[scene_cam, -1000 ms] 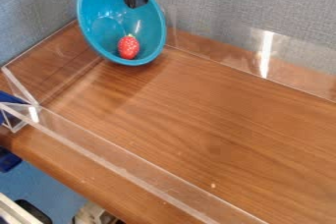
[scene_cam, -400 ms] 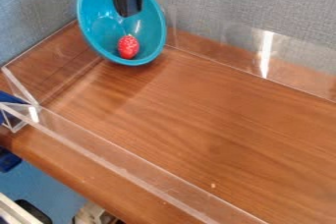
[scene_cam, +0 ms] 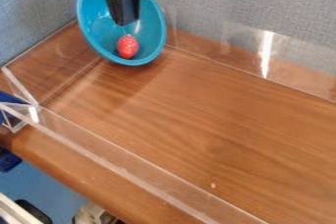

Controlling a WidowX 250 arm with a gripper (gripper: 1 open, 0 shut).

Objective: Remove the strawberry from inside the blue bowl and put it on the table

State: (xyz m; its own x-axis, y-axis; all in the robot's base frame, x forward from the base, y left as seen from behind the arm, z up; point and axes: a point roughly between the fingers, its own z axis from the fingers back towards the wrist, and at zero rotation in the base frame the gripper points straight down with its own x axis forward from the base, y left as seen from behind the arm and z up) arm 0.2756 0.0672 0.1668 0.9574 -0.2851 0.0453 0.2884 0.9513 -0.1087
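The blue bowl (scene_cam: 98,27) stands at the back left of the table (scene_cam: 197,120), tipped so its opening faces the camera, its rim against the grey back wall. The small red strawberry (scene_cam: 129,45) lies low inside it. My dark gripper (scene_cam: 125,19) hangs from the top edge of the view, pointing down into the bowl. Its fingers are pressed together with nothing between them, and the tips sit a little above the strawberry, apart from it.
Low clear acrylic walls edge the tabletop: one along the front (scene_cam: 118,144), one on the left (scene_cam: 33,56), one at the right rear (scene_cam: 269,51). A blue-and-white object (scene_cam: 14,112) sits outside the left corner. A grey wall stands right behind the bowl.
The gripper has shifted left and lower in the picture, further into the bowl's opening, staying shut. The strawberry and bowl have not moved.
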